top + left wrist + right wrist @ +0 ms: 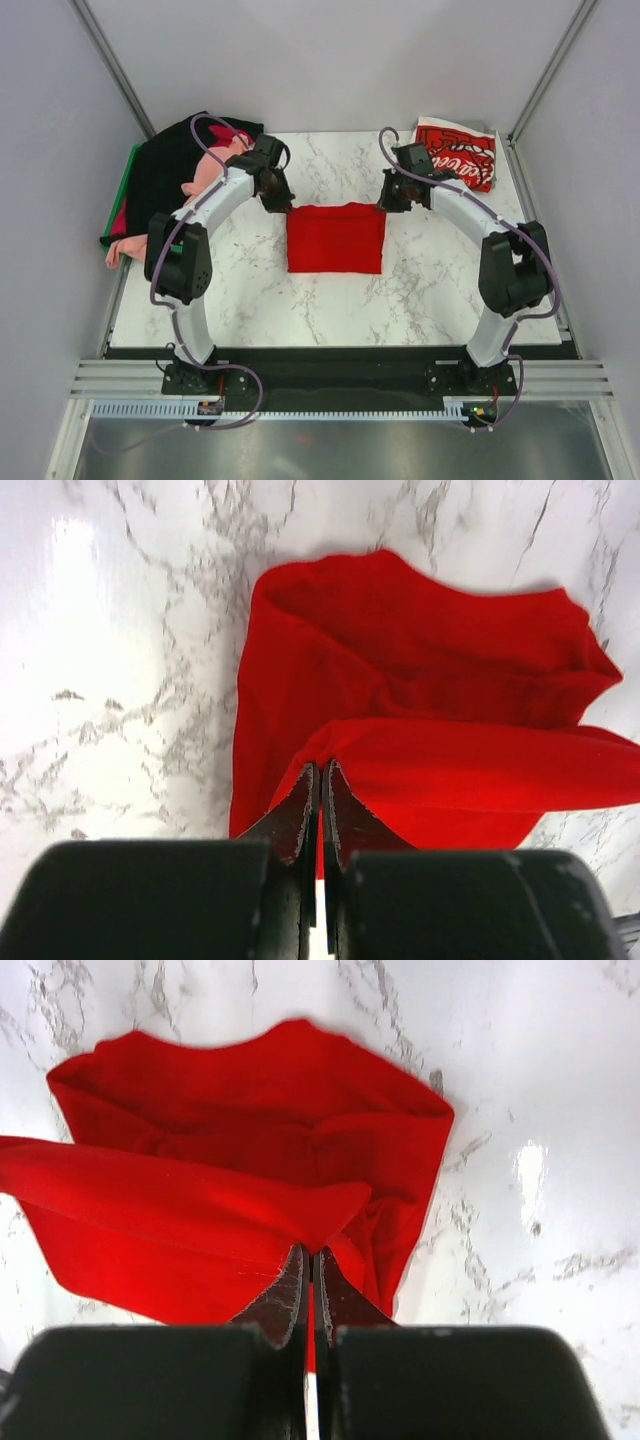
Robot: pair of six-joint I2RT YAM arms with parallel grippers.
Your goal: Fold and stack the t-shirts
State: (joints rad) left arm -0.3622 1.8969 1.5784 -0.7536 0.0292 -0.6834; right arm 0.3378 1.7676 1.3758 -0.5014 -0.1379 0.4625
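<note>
A plain bright red t-shirt (336, 240) lies partly folded in the middle of the marble table. My left gripper (284, 204) is shut on its far left corner, and that pinched red cloth (430, 770) rises off the table to the left gripper (321, 772). My right gripper (390, 202) is shut on the far right corner, where the red shirt (200, 1220) likewise lifts up to the right gripper (311, 1257). A folded red t-shirt with white Coca-Cola script (460, 152) lies at the far right. A heap of black, salmon-pink and magenta t-shirts (172, 178) sits at the far left.
The heap of shirts lies on a green tray (124, 178) at the table's far left edge. Grey walls close in the table (240, 300) on three sides. Bare marble shows in front of the red shirt and on both sides of it.
</note>
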